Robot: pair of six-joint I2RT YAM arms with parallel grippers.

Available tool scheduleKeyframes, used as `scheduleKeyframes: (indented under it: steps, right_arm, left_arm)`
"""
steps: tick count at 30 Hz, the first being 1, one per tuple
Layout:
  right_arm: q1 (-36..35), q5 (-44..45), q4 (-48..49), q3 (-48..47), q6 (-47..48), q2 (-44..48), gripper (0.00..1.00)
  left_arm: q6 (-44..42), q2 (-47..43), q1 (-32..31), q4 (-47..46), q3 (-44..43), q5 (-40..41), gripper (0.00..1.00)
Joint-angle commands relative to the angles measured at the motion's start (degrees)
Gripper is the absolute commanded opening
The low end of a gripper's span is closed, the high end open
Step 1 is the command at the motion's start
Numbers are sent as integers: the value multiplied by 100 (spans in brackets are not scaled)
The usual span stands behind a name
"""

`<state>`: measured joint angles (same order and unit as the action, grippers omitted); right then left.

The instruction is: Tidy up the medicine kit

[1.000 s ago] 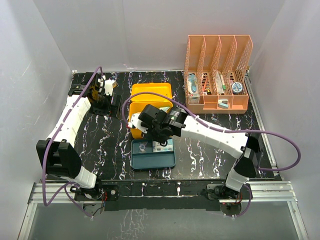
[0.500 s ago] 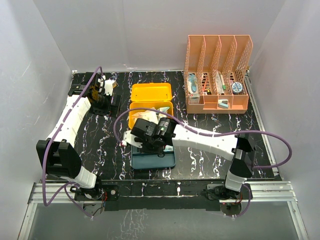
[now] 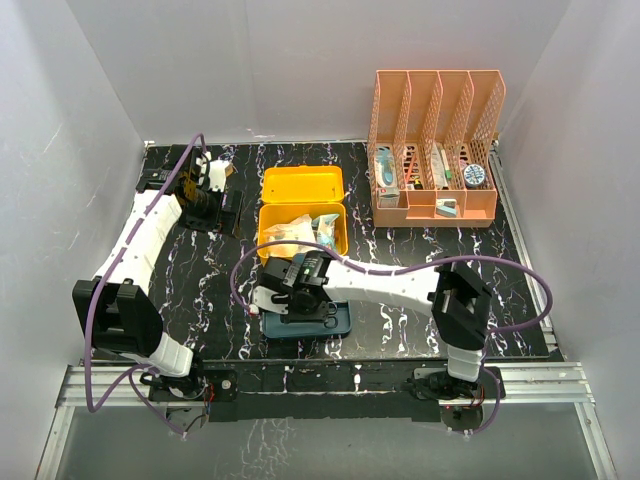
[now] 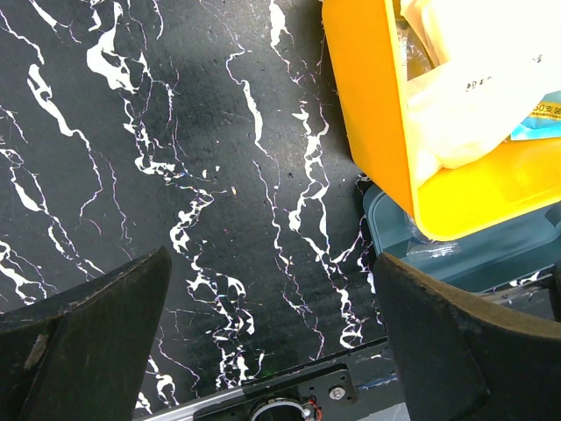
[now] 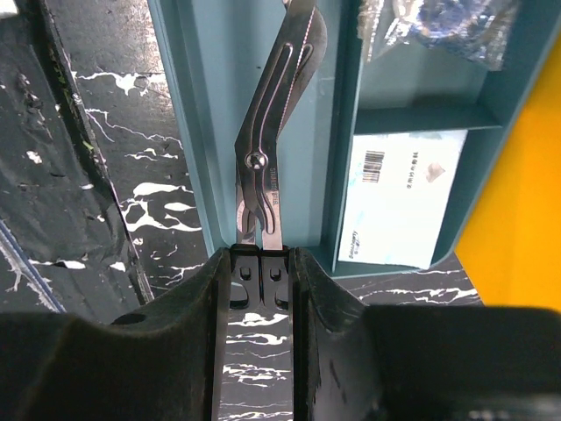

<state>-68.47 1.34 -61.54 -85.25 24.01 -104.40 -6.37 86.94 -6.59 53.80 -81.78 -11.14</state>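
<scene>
Medicine kit (image 3: 303,232): yellow box at the middle of the dark marbled surface (image 3: 200,280), lid (image 3: 302,185) hinged back and open, white and blue packets inside
Insert tray (image 3: 342,318): teal and divided, out of the box, lying on the surface against the box's near side
Scissors (image 5: 273,149): metal with angled blades, held by the right hand above the tray's long compartment
Right hand (image 5: 261,263): low over the tray, fingers narrowed onto the dark handle end of the scissors
Packet (image 5: 399,197): white with a barcode, flat in the next compartment
Left hand (image 4: 270,263): fingers spread wide, holding nothing, at the back left of the surface beside the lid
File rack (image 3: 435,150): orange mesh, back right, small items in its slots
</scene>
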Motion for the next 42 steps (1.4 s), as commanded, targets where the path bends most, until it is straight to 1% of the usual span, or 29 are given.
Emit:
scheduleKeyframes:
  steps: [1, 18, 29, 42]
  right_arm:
    - [0, -125, 458, 174, 252, -27, 0]
    - [199, -156, 1014, 570, 393, -225, 0]
    - [368, -238, 1037, 576, 490, -365, 0]
    - [369, -365, 968, 637, 331, -416, 0]
  left_arm:
    - [5, -222, 29, 77, 51, 6, 99]
    - [-24, -254, 35, 97, 109, 15, 99]
    - [-19, -192, 35, 104, 92, -23, 99]
    - [-34, -209, 35, 113, 106, -30, 99]
